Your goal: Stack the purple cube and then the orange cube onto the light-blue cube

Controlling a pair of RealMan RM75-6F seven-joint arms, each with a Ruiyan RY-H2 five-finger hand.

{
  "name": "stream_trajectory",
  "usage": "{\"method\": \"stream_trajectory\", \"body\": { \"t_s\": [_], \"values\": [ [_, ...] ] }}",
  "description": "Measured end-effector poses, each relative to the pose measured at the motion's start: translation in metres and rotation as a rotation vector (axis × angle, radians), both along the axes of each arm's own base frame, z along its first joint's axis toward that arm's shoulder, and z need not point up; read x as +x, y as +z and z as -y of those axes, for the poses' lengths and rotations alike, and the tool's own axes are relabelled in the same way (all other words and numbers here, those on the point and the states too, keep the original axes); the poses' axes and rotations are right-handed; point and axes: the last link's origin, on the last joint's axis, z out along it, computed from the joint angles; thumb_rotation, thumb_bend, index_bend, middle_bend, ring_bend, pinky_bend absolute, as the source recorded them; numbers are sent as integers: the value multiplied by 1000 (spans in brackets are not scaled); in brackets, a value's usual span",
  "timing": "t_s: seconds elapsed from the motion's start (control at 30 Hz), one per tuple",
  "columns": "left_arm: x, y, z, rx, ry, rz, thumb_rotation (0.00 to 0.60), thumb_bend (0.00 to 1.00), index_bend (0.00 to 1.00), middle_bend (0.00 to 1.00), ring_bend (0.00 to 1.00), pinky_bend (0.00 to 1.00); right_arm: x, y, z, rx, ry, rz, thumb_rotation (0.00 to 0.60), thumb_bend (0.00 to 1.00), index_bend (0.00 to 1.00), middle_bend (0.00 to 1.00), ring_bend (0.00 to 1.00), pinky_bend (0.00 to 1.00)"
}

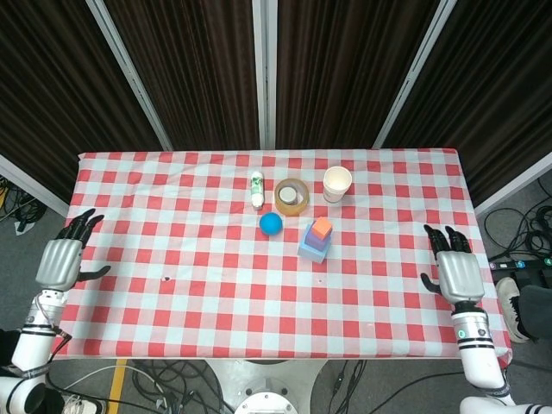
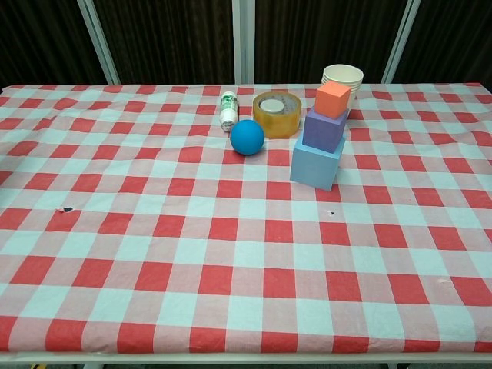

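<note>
The three cubes stand as one tower right of the table's centre. The light-blue cube (image 2: 316, 163) (image 1: 310, 251) is at the bottom, the purple cube (image 2: 325, 130) (image 1: 316, 241) sits on it, and the orange cube (image 2: 333, 100) (image 1: 322, 228) is on top. No hand touches the tower. My right hand (image 1: 454, 268) hangs open over the table just inside its right edge, fingers spread, empty. My left hand (image 1: 63, 260) is open over the left edge, also empty. Neither hand shows in the chest view.
A blue ball (image 2: 247, 137), a yellow tape roll (image 2: 276, 114) and a small white bottle (image 2: 228, 110) lying down sit behind and left of the tower, and a paper cup behind and slightly right of it, on the red-checked tablecloth (image 2: 231, 254). Dark curtains hang behind.
</note>
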Motion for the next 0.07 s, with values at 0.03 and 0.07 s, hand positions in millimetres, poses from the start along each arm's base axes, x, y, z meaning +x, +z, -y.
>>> {"method": "stream_trajectory", "body": {
  "t_s": [0.03,0.07],
  "values": [
    [0,0,0,-1,-2,-1,600,106,194,184,127,256,2,-2,1,-9,13,3,600,176,23,127,0,77],
    [0,0,0,-1,-4,0,600,106,195,184,127,256,4,-3,2,-16,19,4,600,176,23,127,0,78]
  ]
}}
